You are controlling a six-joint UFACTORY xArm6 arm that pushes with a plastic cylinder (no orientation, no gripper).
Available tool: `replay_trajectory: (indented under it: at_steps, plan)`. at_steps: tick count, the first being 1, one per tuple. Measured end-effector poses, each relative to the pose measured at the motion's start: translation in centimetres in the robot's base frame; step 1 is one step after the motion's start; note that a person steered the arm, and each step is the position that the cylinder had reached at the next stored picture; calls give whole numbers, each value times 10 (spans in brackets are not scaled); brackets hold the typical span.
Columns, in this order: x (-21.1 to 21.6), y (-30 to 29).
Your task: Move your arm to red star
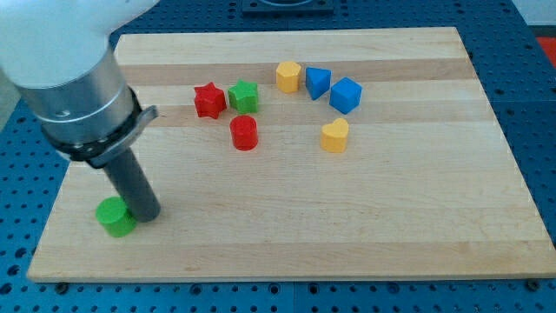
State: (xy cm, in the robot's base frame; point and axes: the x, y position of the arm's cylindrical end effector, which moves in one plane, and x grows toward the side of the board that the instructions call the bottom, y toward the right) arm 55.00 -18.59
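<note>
No jaws on this rig: the arm ended in a plain dark rod, so nothing opened, closed or held anything. My tip [146,215] sat low at the view's left, on the tabletop [417,217], touching or just beside the green cylinder [114,216], which lay on its left side. Whether it pressed that block I could not tell.

Step in hand, as judged: the approach to the red star [209,99] had not been made. The star stood well apart from the tip, up and to the view's right, in the upper middle of the tabletop.

Next move, as judged: a slide up and rightward across bare wood. The path looked open. The tip should leave the green cylinder without dragging it, and come at the star from the lower left, stopping at its edge. Too far right and it would meet the red cylinder [244,133], which lay just below and right of the star.

The star: small, bright red, with short blunt points, lying flat. The green star [244,96] sat just beside it on the right, nearly touching; contact could not be settled. A shove from the left would likely push both.

Farther right: yellow block [288,76], blue triangle [317,83], blue cube [345,95], yellow heart [334,136]. None lay near the route.
</note>
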Motion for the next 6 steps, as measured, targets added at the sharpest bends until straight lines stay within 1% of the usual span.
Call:
replay_trajectory:
  at_steps: [1, 2, 5, 6]
  plan:
    - [3, -18]
    - [-7, -15]
    - [-101, 20]
    - [-122, 55]
